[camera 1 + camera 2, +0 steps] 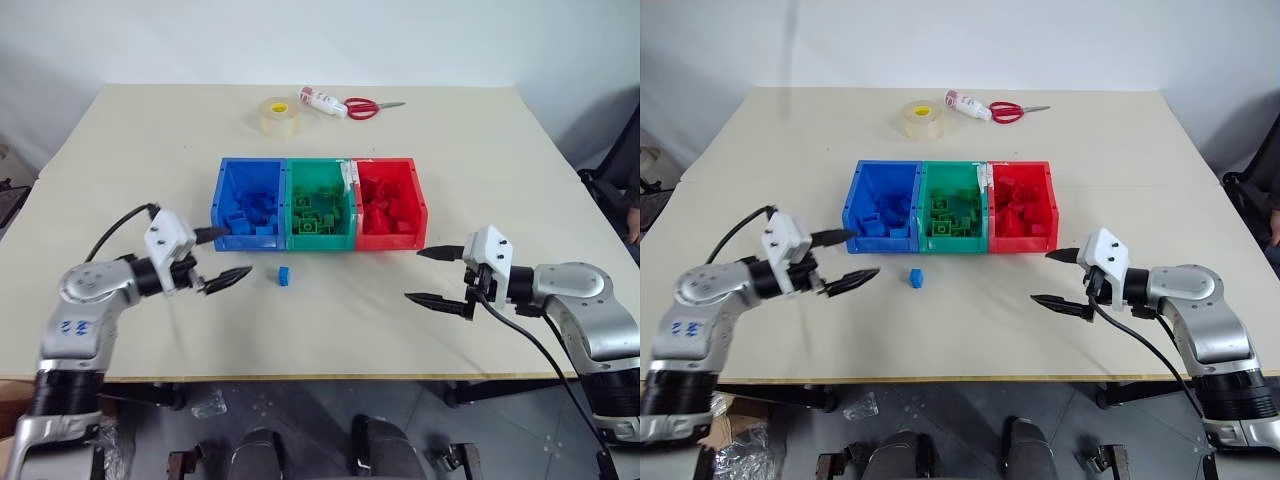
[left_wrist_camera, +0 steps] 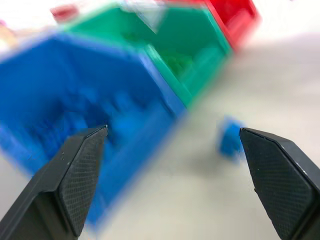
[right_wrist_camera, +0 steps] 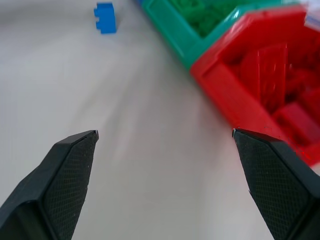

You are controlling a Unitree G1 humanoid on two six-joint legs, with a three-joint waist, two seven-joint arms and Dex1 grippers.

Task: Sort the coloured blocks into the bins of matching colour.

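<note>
On the table (image 1: 120, 150) your three joined bins (image 1: 318, 204) sit mid-surface, blue, green and red, each already holding blocks of its own colour. Your left gripper (image 1: 222, 257) hangs just in front of the blue bin, jaws wide apart and empty; your right gripper (image 1: 436, 276) waits near the red bin, jaws apart too. One blue block (image 1: 285, 275) lies loose in front of the bins. Approach carelessly and a fingertip may nudge it away, since it's tiny and light.
</note>
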